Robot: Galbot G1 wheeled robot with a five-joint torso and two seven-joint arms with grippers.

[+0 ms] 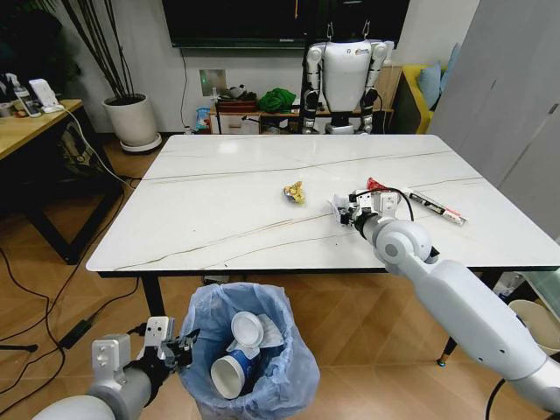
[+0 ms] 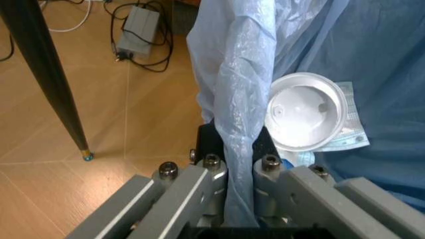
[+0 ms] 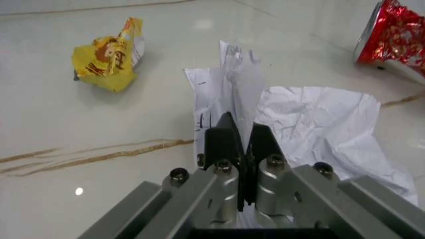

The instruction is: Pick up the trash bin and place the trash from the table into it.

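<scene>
At the lower left, the left claw [image 1: 178, 346] is closed on the rim of the trash bin [image 1: 289, 372], pinching a fold of its light-blue plastic bag [image 2: 242, 99] between the fingers; the bin sits below the near edge of the worktop [image 1: 219, 210], over the wooden floor. Inside lie a blue-and-white paper cup [image 1: 229, 374] and a white round lid [image 2: 307, 112] (the lid rests on a pale-blue face mask). On the worktop, the yellow snack wrapper [image 3: 109, 57] lies near the middle. Just to its right the right claw [image 3: 241, 142] is shut on a crumpled sheet of white paper [image 3: 312, 119], its tips low at the surface. The crushed red can [image 3: 391, 35] lies nearby, and a thin white stick-like wrapper [image 1: 435, 206] farther right.
</scene>
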